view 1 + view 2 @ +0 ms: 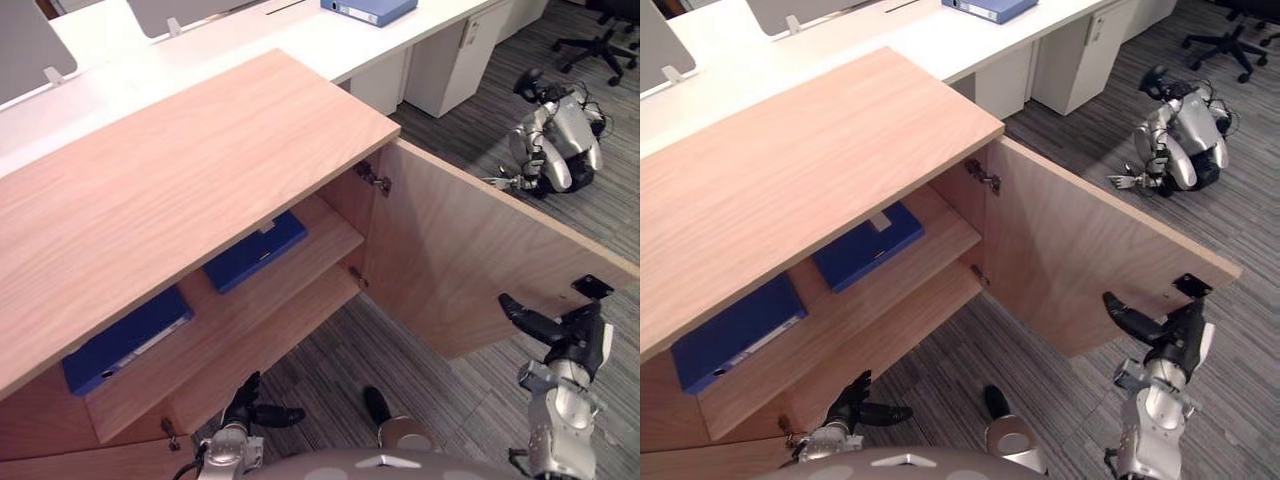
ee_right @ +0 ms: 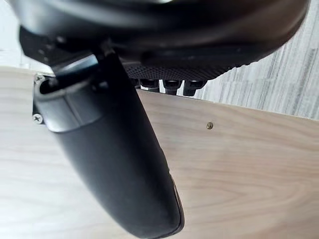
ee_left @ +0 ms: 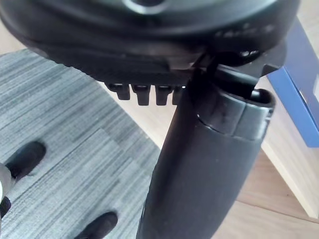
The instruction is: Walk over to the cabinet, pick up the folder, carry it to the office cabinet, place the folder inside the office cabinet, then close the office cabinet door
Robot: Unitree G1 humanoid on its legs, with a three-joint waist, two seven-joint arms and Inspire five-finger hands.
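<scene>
1. The office cabinet (image 1: 170, 190), of pale wood, was seen from above, with its door (image 1: 480, 250) swung wide open toward the robot's right.
2. Two dark blue folders were laid flat on the upper shelf (image 1: 335, 232) inside the cabinet. The folder (image 1: 255, 250) was placed nearer the hinges, and a second folder (image 1: 125, 340) further to the left, with only a small gap between them. Which of the two was the task's own could not be told.
3. The right hand (image 1: 575, 340) was held at the free edge of the door, released, with fingers straight and thumb spread, and nothing was grasped. Contact with the wood could not be confirmed. In the right wrist view the door's face was shown just past the fingers (image 2: 172, 85).
4. The left hand (image 1: 245, 405) was held low before the lower shelf (image 1: 280, 335), above the striped grey carpet (image 1: 440, 390). It was released and empty, with fingers relaxed and thumb pointed to the right.
5. A light blue folder (image 1: 368, 8) was laid on the white desk (image 1: 300, 40) behind the cabinet.
6. Another robot (image 1: 560, 135) was slumped on the carpet beyond the door, near a black office chair (image 1: 600, 40).
</scene>
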